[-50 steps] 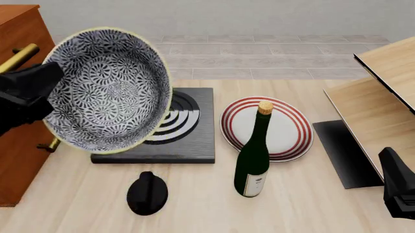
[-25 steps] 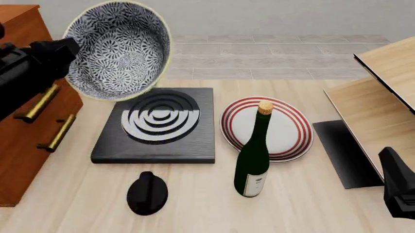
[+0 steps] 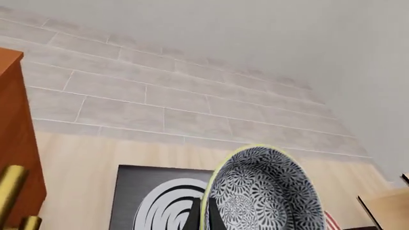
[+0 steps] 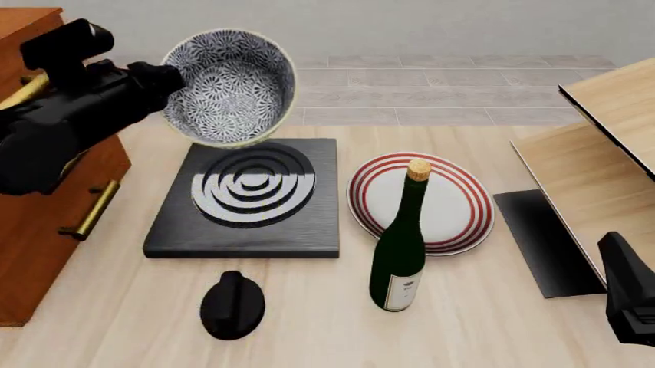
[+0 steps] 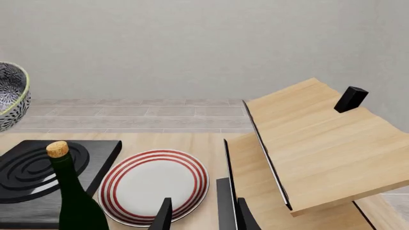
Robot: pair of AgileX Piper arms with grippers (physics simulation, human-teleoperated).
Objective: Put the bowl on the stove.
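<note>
Overhead, left gripper (image 4: 169, 80) holds bowl (image 4: 232, 86) tipped sideways above stove (image 4: 248, 198).

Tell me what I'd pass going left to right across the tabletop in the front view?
Wooden cabinet → stove → red-ringed plate → tilted wooden board. The bowl hangs above the stove's far edge, held by the left gripper.

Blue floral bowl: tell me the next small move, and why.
Probably level and lower it. The left gripper holds the blue-patterned, yellow-rimmed bowl tilted, above the far edge of the black square stove, whose spiral rings lie bare.
</note>
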